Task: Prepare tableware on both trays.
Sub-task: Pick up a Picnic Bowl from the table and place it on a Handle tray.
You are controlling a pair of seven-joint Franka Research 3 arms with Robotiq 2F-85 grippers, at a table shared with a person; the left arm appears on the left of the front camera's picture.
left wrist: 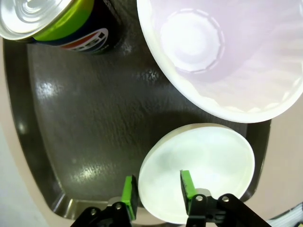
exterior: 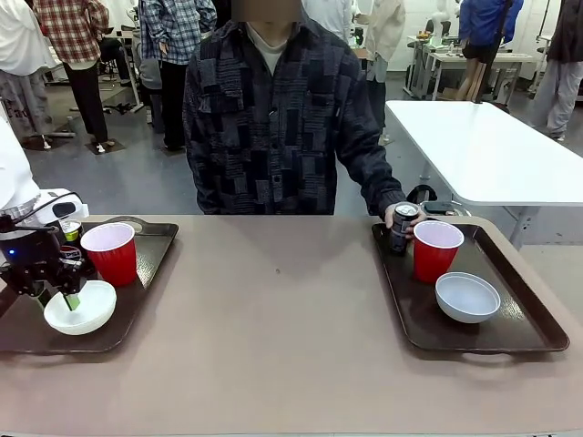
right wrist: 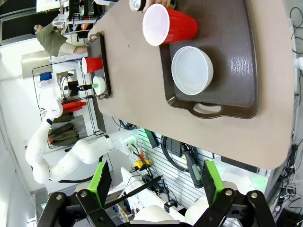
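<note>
left tool over bowl, person's hand on can

We saw two dark brown trays, left tray at 9 o'clock, right tray at 3 o'clock. Left one carried an upright red cup, a white bowl at its 7 o'clock, and a Pepsi can behind. Right one carried a red cup, a white bowl at its 5 o'clock, and a dark can at its 10 o'clock.

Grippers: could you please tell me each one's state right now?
Left gripper: open, straddling the bowl's rim.
Right gripper: open, holding nothing.
</note>
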